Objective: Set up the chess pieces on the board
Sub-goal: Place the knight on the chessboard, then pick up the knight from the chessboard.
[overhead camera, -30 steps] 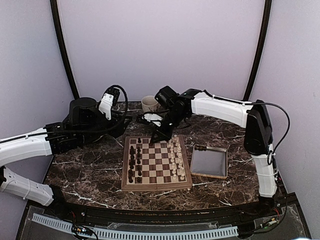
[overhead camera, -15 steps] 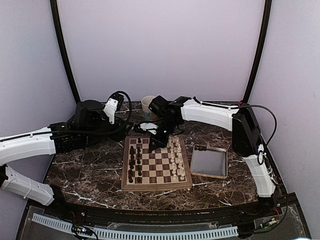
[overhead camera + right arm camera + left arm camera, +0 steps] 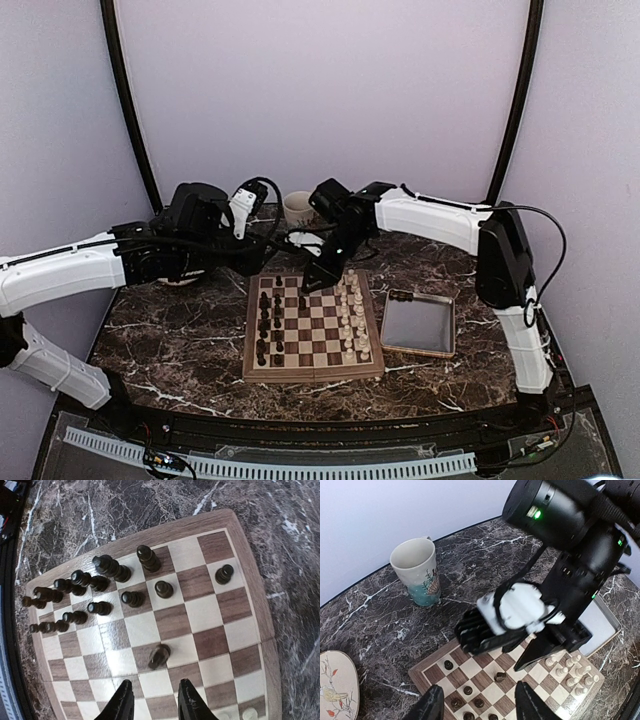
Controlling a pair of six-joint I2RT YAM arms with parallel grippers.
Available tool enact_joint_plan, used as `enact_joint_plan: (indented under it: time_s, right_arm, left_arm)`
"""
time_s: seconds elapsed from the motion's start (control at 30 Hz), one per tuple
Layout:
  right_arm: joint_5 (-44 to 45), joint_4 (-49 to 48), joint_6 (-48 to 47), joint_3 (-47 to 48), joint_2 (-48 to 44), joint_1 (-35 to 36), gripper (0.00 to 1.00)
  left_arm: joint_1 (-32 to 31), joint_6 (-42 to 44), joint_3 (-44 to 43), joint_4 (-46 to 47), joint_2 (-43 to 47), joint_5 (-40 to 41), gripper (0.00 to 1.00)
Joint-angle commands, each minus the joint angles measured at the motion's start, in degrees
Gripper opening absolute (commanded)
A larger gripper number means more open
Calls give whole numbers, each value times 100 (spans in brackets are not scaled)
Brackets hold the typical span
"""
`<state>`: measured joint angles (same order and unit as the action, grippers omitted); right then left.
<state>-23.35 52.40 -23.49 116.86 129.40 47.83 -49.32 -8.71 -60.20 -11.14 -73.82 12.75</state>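
Chess pieces [image 3: 107,567] stand mostly ranked, yet the right gripper [image 3: 156,686], fingers parted and empty, has dipped over a stray piece [image 3: 159,656] on the board [image 3: 249,580] as the half-open left gripper [image 3: 479,691] nears

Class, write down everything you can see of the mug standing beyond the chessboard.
The mug is cream-white and glossy, ceramic by its look, with a teal band round its lower part, a small drawn motif on its side and a handle. It stands upright on the dark marbled table, beyond the chessboard and its far edge. What shows of its inside looks empty. Nothing touches it.
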Motion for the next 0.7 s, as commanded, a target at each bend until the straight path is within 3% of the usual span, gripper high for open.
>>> enact_joint_plan:
  time_s: [0.0,0.17,0.43,0.67]
  right_arm:
    - [-580,-285,5,-799,-1336,-495,31]
    - [-822,-1133,41,-2623,-2792,-1290,31]
    - [-1436,-2946,408,-5671,-4938,-2506,36]
    - [-1840,-3156,447,-6019,-5251,-2897,41]
  left_arm:
    - [45,201,-669,-736,-415,-344,50]
    - [58,321,-1401,-1531,-1168,-823,44]
    - [107,416,-2567,-2866,-2636,-1347,43]
    - [107,660,-3285,-3328,-3500,-1456,47]
